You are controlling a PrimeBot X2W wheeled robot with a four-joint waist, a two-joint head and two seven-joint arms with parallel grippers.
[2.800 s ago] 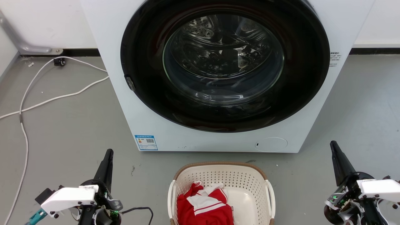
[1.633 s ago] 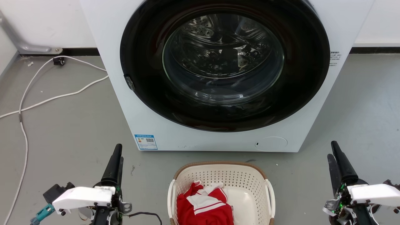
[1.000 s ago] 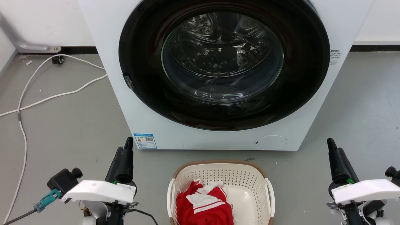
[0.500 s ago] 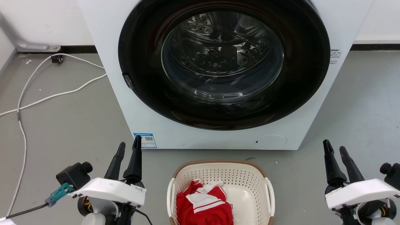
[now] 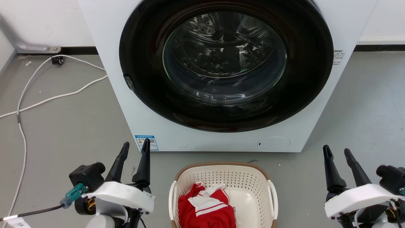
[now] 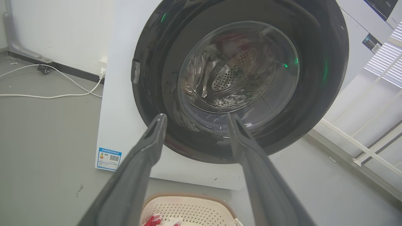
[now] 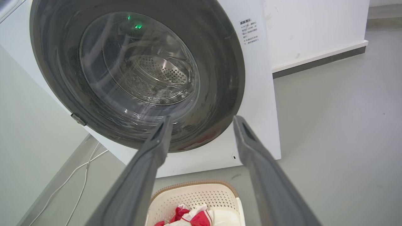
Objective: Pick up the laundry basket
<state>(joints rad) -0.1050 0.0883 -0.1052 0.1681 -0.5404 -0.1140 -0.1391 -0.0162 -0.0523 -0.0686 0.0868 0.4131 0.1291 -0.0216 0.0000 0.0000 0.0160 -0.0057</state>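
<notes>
Either side of the laundry basket point(image 5: 221, 165), left gripper point(image 5: 136, 143) and right gripper point(image 5: 336, 149) sat spread apart, empty. Reckon each needed its own handle point(image 5: 172, 199), gripped evenly, for a level lift.

The grey floor point(image 5: 69, 120) runs along the frame's sides and bottom. A white washing machine point(image 5: 202, 142) stands on it at upper centre. The laundry basket point(image 5: 221, 165) sits at bottom centre, a strip of bare floor between them. White cables point(image 5: 53, 99) trail across the left side, near a small black caster wheel at upper left.
</notes>
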